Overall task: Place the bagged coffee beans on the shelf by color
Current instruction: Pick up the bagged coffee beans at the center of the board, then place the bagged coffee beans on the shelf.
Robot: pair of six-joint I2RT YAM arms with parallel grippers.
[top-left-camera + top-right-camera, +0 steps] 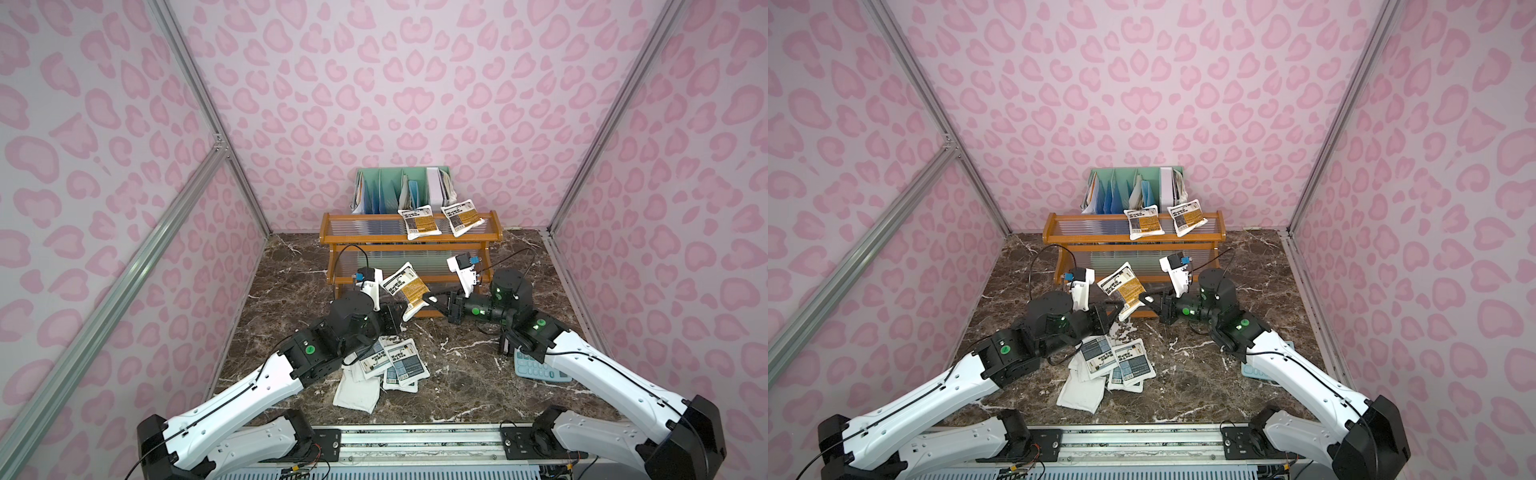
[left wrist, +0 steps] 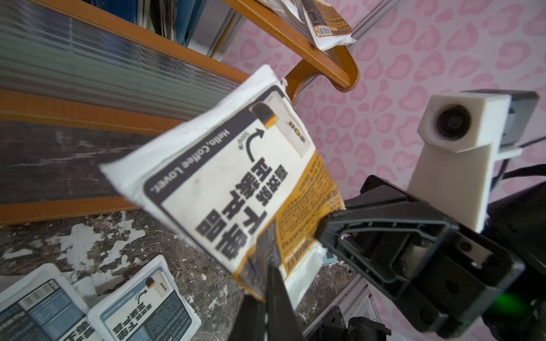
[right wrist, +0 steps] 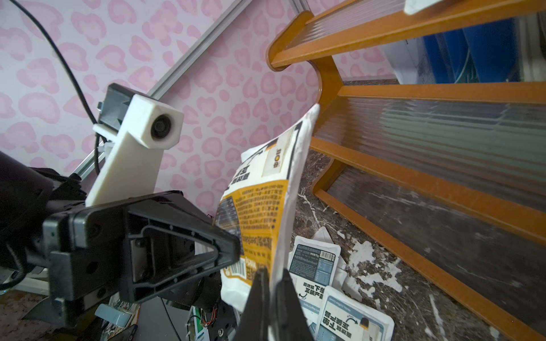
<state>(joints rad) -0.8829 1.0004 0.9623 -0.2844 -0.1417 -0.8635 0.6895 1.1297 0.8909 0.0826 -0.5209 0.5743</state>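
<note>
Bagged coffee beans [image 1: 405,363] heaped on the marble table [image 1: 465,374], near and left of centre, partly beneath the left arm: blue labels up, some plain white backs. Just beyond the heap, left gripper [image 1: 408,314] set about the near corner of the held orange pouch [image 1: 405,289], jaws narrow on either side of it; clamped or slack, impossible to tell. Pouch up in the air, tilted, in front of the shelf [image 1: 409,240] and resting on none of its tiers. At its right corner, right gripper [image 1: 429,300] pinched tight, fingers [image 3: 260,298] closed on both faces of the white edge. Farther back and right, two orange pouches [image 1: 419,222] lying on the right half of the top tier.

Judged a handover from left to right, with orange being sorted first. Next: slacken the left jaws fully and back away without dragging the corner, then lift up and far to the top tier, setting down left of the pair, on bare ribbed plastic.
</note>
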